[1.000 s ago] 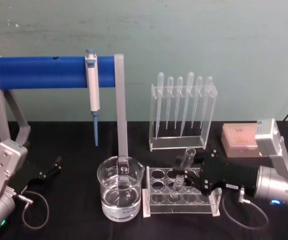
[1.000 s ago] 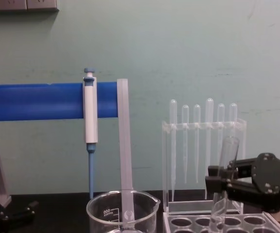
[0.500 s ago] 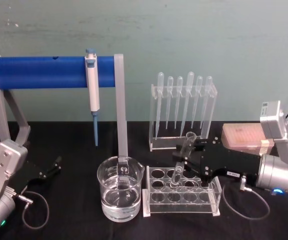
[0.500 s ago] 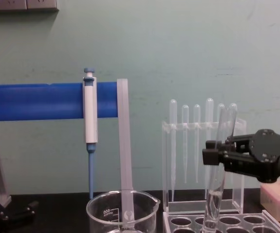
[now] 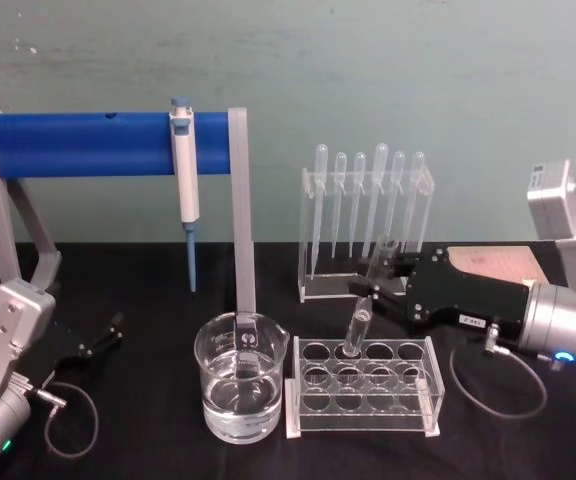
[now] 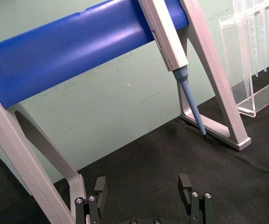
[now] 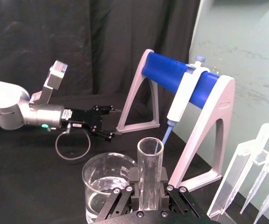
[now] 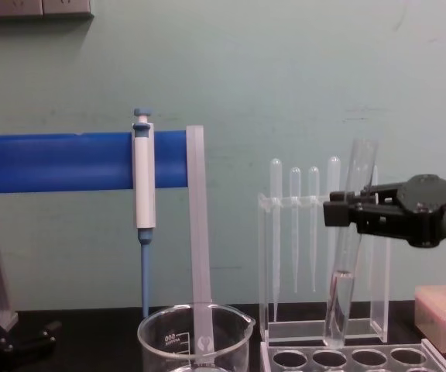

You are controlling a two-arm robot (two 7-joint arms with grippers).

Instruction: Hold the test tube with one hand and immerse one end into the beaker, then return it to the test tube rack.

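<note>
Left gripper (image 6: 142, 183) fingers apart over black cloth (image 6: 265, 154); pipettor (image 6: 165, 32) hangs on blue stand (image 6: 69, 51).

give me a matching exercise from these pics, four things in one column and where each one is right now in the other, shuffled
Things
1. test tube
2. beaker
3. pipettor
4. left gripper

Places
A. hanging on the blue bar
B. low at the left side of the table, fingers open, holding nothing
C. tilted in the right gripper, lower end over the test tube rack
D. standing on the table left of the rack, clear liquid inside

Pairs: 1-C, 2-D, 3-A, 4-B
</note>
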